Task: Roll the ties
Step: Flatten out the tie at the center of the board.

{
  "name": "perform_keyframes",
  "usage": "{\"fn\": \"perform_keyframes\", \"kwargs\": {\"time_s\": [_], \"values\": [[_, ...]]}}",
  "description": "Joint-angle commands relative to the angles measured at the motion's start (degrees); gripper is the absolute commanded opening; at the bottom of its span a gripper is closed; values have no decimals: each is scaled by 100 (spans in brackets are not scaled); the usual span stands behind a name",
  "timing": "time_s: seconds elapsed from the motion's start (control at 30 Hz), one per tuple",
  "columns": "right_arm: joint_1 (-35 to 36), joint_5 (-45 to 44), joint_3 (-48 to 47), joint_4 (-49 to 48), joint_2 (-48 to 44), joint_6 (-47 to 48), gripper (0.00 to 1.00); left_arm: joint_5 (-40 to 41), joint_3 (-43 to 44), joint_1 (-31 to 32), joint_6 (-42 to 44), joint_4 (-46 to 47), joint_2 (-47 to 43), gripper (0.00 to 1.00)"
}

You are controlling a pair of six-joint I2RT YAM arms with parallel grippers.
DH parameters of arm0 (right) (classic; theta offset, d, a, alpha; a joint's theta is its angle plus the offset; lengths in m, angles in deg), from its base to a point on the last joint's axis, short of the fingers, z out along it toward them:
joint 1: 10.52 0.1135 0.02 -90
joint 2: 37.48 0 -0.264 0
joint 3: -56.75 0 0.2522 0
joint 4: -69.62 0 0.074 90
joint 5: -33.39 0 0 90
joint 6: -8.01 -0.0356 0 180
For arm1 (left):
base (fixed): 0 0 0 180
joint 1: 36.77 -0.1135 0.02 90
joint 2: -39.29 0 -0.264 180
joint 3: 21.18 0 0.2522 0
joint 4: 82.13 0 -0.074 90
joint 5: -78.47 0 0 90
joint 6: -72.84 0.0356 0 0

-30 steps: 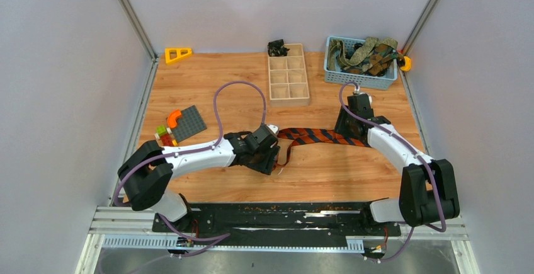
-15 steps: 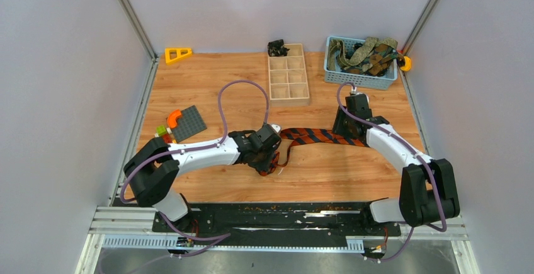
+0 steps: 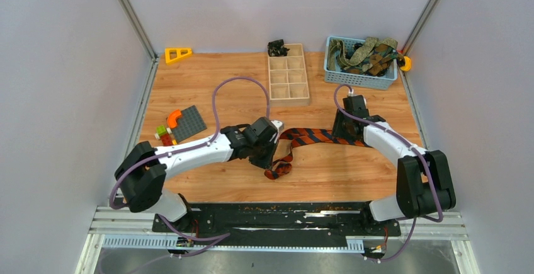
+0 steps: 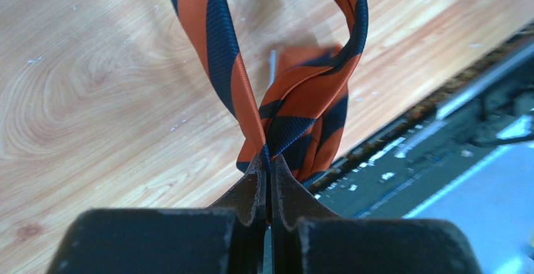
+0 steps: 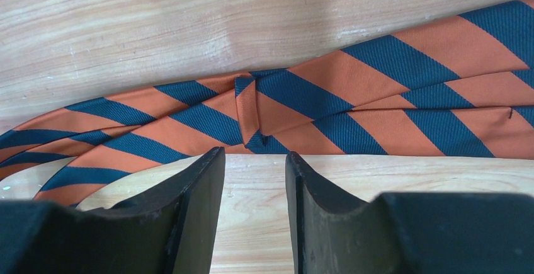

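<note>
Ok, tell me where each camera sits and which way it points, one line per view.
Top external: high behind the robot, looking down on the table; both arms show whole.
Left wrist: on the left gripper, looking along shut fingers at the pinched striped tie and the table's near edge.
Right wrist: on the right gripper, looking down past open fingers at the tie lying flat.
All three share that tie.

- The striped tie pinched in my left gripper: orange and dark navy diagonal bands, finely ribbed.
- My left gripper and my right gripper: matte black fingers.
- The table under my fingers: light honey wood grain, flecked white.
- Beyond my right gripper, the basket: pale blue; the ties in it, olive-green and brown, patterned.
- My cables: purple.
</note>
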Motion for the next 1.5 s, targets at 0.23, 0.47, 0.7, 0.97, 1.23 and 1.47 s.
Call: {"fn": "perform_keyframes", "kwargs": {"time_s": [0.23, 0.47, 0.7, 0.97, 1.23, 1.47], "values": [[45, 6, -329, 10, 315, 106, 41, -3233, -297, -1860, 254, 605, -273, 14], [49, 74, -386, 13, 372, 145, 41, -3902, -239, -3171, 1031, 149, 337, 41], [194, 222, -481, 38, 258, 231, 41, -1978, 191, -3750, 1383, -671, -113, 56], [743, 328, -609, -232, 141, 297, 41, 288, -124, -3304, 1253, -1230, -1402, 65], [1169, 311, -836, -270, 494, 273, 40, 1003, -670, -1729, 246, -1396, -2059, 65], [1351, 274, -812, -303, 616, 238, 40, 1188, -468, -430, -364, -1452, -1878, 66]]}}
